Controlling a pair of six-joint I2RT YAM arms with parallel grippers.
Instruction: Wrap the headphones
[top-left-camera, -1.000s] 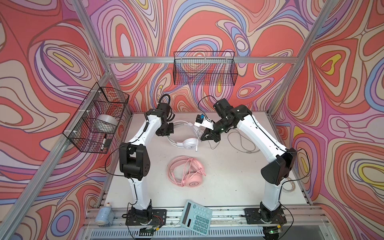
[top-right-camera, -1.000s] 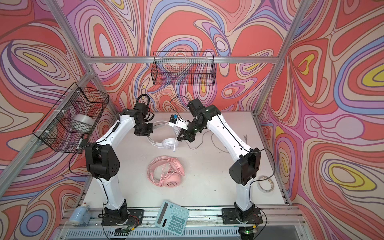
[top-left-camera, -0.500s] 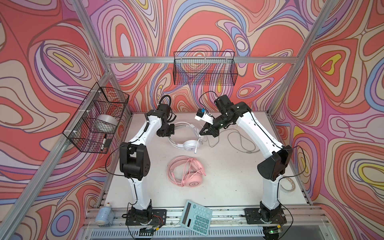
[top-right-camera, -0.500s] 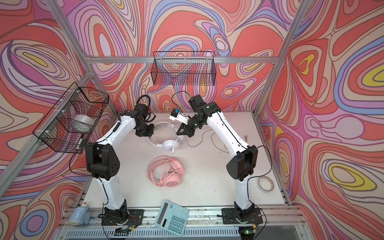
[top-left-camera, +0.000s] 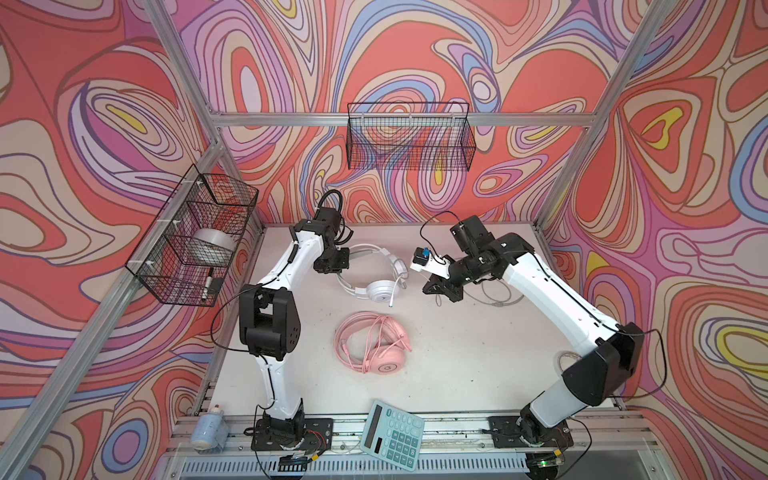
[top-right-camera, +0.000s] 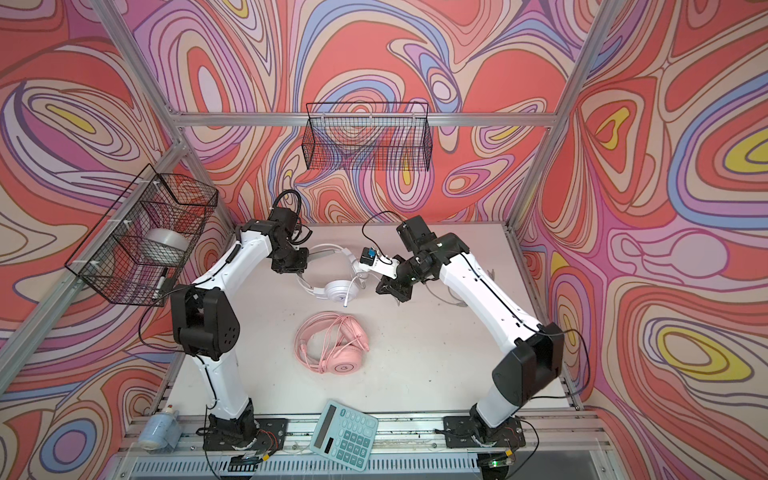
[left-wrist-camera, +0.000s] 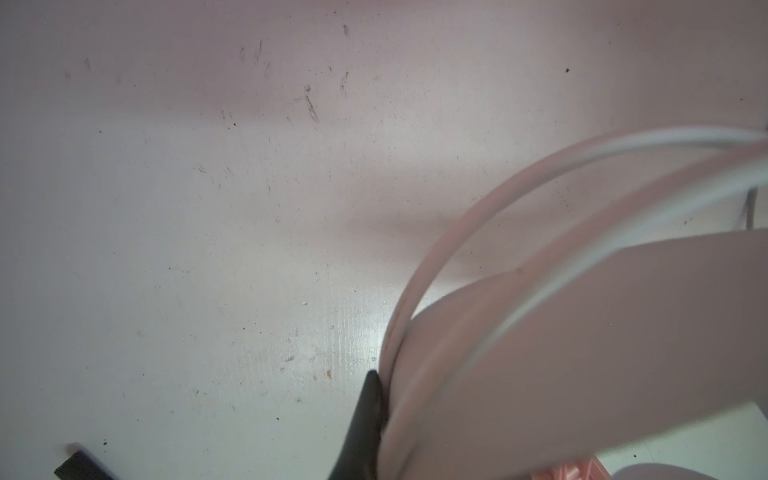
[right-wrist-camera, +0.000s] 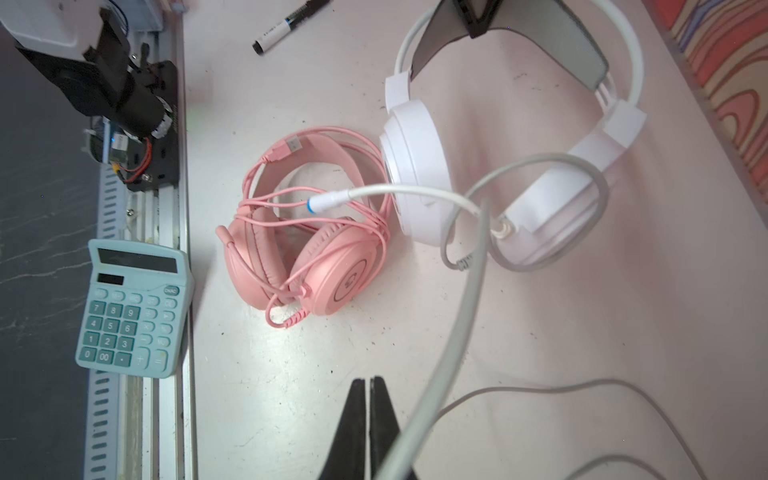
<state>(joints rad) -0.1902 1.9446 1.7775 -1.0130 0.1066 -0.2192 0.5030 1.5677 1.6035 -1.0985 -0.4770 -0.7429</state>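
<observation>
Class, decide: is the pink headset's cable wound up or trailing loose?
Wound up: the pink cable loops over the pink headset, none trailing away.

White tubular links (top-left-camera: 291, 266), bulky black joint housings (top-left-camera: 270, 324), black cable loops (top-left-camera: 331, 192), black base plates (top-left-camera: 291, 432).

Two wired over-ear plastic headsets are lying out: a pink headset (top-left-camera: 388, 363) and a white headset (top-left-camera: 376, 289). Two black wire baskets are hanging, side basket (top-left-camera: 166, 266) and back basket (top-left-camera: 409, 162); one teal calculator (top-left-camera: 392, 434) is resting.
</observation>
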